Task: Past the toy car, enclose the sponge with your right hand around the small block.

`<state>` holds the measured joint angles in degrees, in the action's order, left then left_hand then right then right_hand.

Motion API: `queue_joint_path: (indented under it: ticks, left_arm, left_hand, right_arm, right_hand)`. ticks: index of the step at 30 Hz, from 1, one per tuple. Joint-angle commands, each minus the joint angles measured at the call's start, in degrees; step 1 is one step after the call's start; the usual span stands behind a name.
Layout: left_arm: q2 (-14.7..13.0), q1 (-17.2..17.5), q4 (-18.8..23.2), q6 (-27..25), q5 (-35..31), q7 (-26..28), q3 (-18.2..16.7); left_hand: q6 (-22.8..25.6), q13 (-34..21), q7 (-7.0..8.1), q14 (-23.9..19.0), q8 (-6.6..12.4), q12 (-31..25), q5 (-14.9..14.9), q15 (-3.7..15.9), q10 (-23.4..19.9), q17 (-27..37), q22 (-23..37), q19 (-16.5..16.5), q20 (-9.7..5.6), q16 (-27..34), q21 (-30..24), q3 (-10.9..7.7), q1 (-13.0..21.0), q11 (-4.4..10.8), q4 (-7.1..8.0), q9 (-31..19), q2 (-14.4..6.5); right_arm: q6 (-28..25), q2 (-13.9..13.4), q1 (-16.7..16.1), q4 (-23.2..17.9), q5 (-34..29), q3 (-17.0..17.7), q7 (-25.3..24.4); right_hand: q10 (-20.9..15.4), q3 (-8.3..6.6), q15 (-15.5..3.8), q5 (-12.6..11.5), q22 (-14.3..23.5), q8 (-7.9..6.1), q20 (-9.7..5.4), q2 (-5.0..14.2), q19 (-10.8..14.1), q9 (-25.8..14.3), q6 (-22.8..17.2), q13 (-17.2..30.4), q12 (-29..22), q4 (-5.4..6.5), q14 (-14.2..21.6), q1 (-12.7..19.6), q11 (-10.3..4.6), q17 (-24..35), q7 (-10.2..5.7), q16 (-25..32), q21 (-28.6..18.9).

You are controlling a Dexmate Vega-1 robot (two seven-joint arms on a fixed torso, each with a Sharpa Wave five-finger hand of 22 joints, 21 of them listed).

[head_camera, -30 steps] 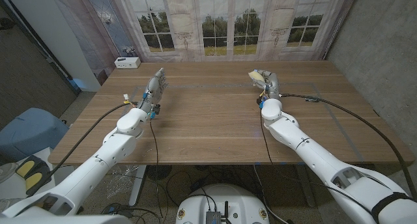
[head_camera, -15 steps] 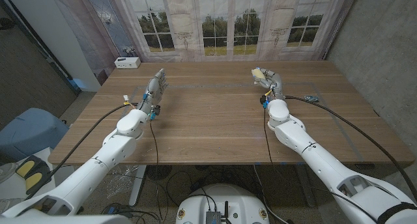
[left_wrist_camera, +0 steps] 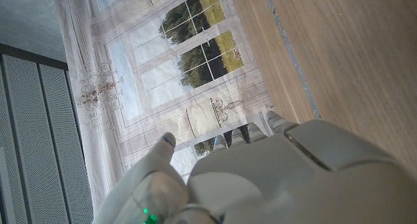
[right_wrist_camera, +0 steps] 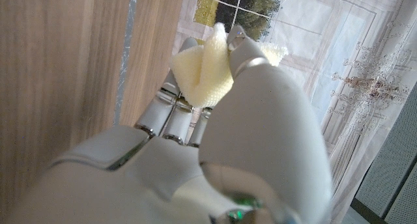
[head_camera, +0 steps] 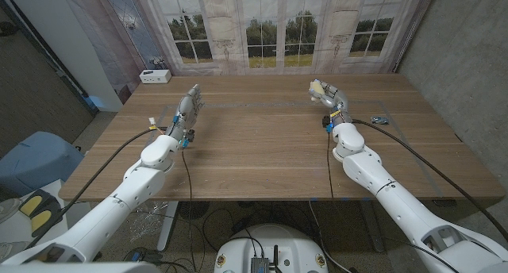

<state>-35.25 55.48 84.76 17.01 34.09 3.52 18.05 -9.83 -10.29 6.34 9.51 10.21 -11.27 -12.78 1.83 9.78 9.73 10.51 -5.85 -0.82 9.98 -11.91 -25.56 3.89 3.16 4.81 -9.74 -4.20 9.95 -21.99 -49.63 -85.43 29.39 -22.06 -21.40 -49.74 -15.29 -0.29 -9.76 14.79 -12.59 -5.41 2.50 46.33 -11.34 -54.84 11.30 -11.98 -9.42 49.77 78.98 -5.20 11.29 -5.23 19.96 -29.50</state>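
Observation:
My right hand (head_camera: 329,96) is at the far right part of the wooden table (head_camera: 262,138) and holds a pale yellow sponge (head_camera: 317,88). In the right wrist view the sponge (right_wrist_camera: 203,71) is squeezed and folded between the thumb and the fingers (right_wrist_camera: 171,103) of that hand (right_wrist_camera: 195,152). My left hand (head_camera: 189,105) stands at the far left of the table with its fingers straight and together, holding nothing. In the left wrist view the fingers of that hand (left_wrist_camera: 260,172) point towards the window.
A white box (head_camera: 155,76) sits at the table's far left corner. A small dark item (head_camera: 380,121) lies on the table to the right of my right arm. Curtained windows (head_camera: 262,27) stand behind the table's far edge.
My right hand with the sponge has shifted a little to the right and slightly farther across the table. The left hand has stayed where it was.

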Motion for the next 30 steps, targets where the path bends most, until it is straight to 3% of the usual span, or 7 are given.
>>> queue_joint_path:
  ticks: [1,30]
  left_arm:
    - [-0.58,1.54,1.36,0.64,0.26,0.06,-0.62]
    - [-3.72,6.78,6.12,1.1,1.75,-1.41,-2.61]
  left_hand:
    - [-2.27,-0.19,0.47,4.74,0.2,-0.16,-0.48,0.52,3.93,0.15,0.14,-0.34,0.44,0.32,-0.02,0.1,0.0,-0.23,0.0,-0.1,-0.33]
    - [-1.9,-0.19,0.4,4.62,0.24,-0.21,-0.47,0.57,3.77,0.16,0.14,-0.28,0.46,0.33,-0.03,0.26,0.04,-0.14,-0.07,-0.1,-0.33]
  right_arm:
    - [2.24,-1.16,-3.29,-3.18,6.56,2.1,5.48]
    - [7.01,-2.68,-12.7,-11.69,15.59,4.6,11.43]
  right_hand:
    - [-0.16,-0.01,-13.58,-0.39,0.2,0.17,-7.2,6.88,-0.32,-0.24,-0.05,0.22,-0.07,0.46,9.79,7.37,0.42,0.36,0.49,0.1,-0.54]
    - [-0.14,0.24,-13.57,-0.44,0.47,0.49,-7.22,6.89,-0.84,-0.31,-0.02,0.28,0.26,0.57,10.21,7.73,0.51,0.43,0.72,-0.28,-1.91]
